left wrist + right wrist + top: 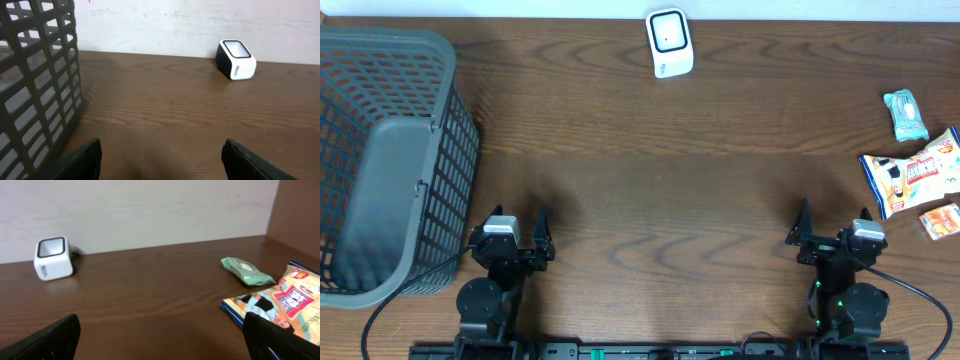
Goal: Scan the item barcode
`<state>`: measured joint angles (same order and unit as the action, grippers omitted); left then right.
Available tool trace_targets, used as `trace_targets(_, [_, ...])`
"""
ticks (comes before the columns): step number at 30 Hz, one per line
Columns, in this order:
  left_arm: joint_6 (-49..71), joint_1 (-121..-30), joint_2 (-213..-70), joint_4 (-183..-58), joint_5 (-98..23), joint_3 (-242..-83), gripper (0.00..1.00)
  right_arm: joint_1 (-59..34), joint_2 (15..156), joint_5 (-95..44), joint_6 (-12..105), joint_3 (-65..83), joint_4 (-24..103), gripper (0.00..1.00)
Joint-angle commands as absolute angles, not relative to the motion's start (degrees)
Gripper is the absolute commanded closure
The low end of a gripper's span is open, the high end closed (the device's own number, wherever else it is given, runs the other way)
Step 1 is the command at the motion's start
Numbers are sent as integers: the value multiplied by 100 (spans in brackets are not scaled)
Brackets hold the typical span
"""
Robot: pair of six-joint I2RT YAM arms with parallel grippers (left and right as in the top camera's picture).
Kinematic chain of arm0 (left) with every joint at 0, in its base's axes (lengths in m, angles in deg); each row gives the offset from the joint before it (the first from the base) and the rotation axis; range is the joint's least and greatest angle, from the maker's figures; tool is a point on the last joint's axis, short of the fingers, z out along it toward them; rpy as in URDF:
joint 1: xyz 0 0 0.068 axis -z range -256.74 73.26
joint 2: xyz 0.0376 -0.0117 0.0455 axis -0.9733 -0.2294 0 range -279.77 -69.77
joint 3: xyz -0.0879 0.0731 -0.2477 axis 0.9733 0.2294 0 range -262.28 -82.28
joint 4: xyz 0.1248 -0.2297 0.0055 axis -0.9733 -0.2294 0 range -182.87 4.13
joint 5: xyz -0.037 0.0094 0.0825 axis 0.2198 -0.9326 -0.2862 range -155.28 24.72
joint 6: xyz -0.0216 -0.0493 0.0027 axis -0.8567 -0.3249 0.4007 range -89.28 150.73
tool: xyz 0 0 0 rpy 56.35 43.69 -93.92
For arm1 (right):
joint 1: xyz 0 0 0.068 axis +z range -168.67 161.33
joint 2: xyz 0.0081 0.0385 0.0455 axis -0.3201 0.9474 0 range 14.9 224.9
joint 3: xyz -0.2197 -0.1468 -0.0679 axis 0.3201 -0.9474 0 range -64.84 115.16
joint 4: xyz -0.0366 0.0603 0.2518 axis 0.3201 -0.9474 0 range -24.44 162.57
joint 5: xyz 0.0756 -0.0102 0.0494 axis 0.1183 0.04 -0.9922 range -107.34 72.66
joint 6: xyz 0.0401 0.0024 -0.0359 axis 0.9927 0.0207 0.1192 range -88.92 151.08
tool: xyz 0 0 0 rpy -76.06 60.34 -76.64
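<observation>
Table [650, 190] fills the overhead frame. Gray basket [380, 160] sits at left, not needed yet. Snack bag [915, 172] lies at the right edge, with a teal packet [906, 113] above it and a small orange pack [942, 220] below. White scanner [670, 43] is top center. Left tool [520, 240] and right tool [828, 238] sit low in frame, both wide and empty. Best move, I'd judge: right tool takes one item by an edge, barcode kept uncovered, then faces it to the scanner window.
</observation>
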<state>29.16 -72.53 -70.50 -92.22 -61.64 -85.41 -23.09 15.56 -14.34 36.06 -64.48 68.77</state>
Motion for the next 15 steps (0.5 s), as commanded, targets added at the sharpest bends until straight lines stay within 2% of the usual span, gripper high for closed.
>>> trace_targets(1, [2846,-7281,-7000,-9358,-6232,-8430,23,-2038,1523,-1425,3616,-6455,6855,1])
trace_targets(15, [2846,-7281,-7000,-9358,-6232,-8430,23,-1938,1523,-1425,3616,-6455,6855,1])
